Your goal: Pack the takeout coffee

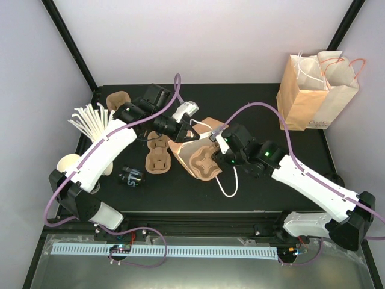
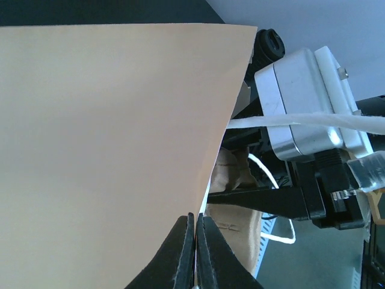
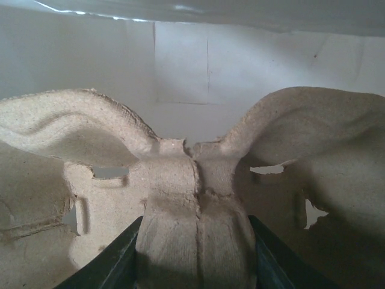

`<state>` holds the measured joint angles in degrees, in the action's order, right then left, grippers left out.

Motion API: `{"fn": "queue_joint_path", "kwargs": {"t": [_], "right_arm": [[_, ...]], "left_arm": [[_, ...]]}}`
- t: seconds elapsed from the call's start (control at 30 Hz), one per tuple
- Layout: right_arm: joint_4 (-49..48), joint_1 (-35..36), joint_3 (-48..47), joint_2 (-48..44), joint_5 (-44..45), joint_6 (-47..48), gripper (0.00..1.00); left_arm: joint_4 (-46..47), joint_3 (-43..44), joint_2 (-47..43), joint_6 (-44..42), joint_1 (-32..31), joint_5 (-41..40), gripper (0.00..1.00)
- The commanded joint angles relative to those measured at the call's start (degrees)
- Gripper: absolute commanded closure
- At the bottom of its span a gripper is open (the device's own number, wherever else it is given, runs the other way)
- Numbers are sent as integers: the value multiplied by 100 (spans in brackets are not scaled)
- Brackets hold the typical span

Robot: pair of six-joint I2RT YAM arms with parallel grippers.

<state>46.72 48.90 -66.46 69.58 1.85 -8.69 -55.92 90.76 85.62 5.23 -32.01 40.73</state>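
- The left fingers are pressed together on the thin edge of a bag. Its smooth, matte tan paper spreads out flat from the pinch.
- The right fingers are clamped on a carrier, one dark tip on each side of its rounded central post.
- The carrier is coarse, fibrous pulp in a pale brown. Two curved wings rise left and right of the post, with small ragged slots torn through the walls.
- Behind the carrier is a pale, creased paper surface with fold lines (it looks like the bag's inside).
- From above, the bag lies on its side at mid-worktop, and the carrier sits at its mouth between the two arms.
- A thin white cord loop trails on the black surface just in front of the carrier.
- A stack of lobed brown pulp trays lies just left of the bag.
- The coffee rests on the worktop beside the left arm, well apart from both sets of fingers. It is a small dark-banded cup and appears to be on its side.
- A fan of thin white sticks spreads out at the far left.
- An upright bag of the same tan paper stands open at the back right corner, with cord handles.
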Motion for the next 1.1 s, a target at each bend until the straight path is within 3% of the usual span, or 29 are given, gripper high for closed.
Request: {"fn": "queue_joint_path", "kwargs": {"t": [0.0, 0.27, 0.47, 0.77, 1.07], "right_arm": [[-195, 48, 175, -116, 571, -70, 60], [-1398, 49, 496, -667, 669, -499, 61], [-1676, 48, 489, -334, 680, -648, 65], [-2306, 306, 1568, -704, 1151, -291, 68], [-2297, 638, 1809, -322, 1221, -20, 68]], "left_arm": [[63, 183, -3, 185, -8, 167, 95], [458, -115, -23, 469, -81, 459, 96], [665, -208, -71, 611, -178, 600, 96], [2365, -1118, -337, 2430, -169, 783, 96], [2614, -1216, -248, 2697, -139, 559, 96]]}}
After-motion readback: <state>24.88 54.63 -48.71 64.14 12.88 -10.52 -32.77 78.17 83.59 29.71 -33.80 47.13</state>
